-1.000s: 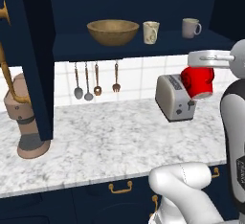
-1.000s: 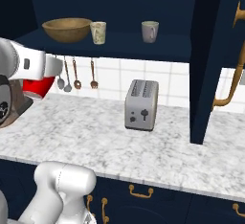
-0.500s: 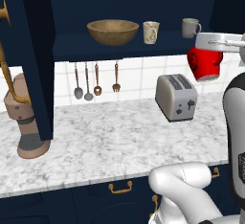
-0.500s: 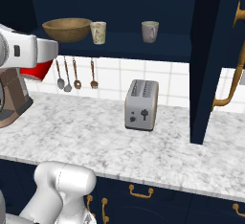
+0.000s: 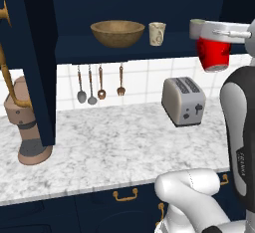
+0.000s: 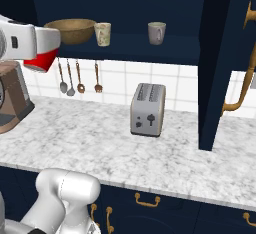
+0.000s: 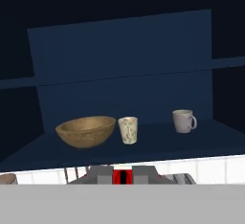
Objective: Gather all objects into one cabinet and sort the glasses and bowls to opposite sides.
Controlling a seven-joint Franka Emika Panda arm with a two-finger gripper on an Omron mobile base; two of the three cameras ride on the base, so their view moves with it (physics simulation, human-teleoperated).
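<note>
Red cup [image 5: 214, 54]: gripped by closed fingers [image 7: 122, 176], level with the shelf [image 7: 158, 137], right of the bowl [image 5: 117, 32].
Advice: set it beside the mugs [image 7: 183, 121], keep upright.

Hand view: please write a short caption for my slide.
Cabinet shelf holding wooden bowl, cream patterned mug and grey-white mug; red cup between the fingers.

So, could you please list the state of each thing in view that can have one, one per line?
Cabinet: door open.
Wooden bowl: upright on the shelf, at the left end of the row.
Cream patterned mug: upright, just right of the bowl.
Grey-white mug: upright on the shelf, apart from the others.
Red cup: held in the air, off the shelf.
Gripper: shut on the red cup.
Toaster: slots empty.
</note>
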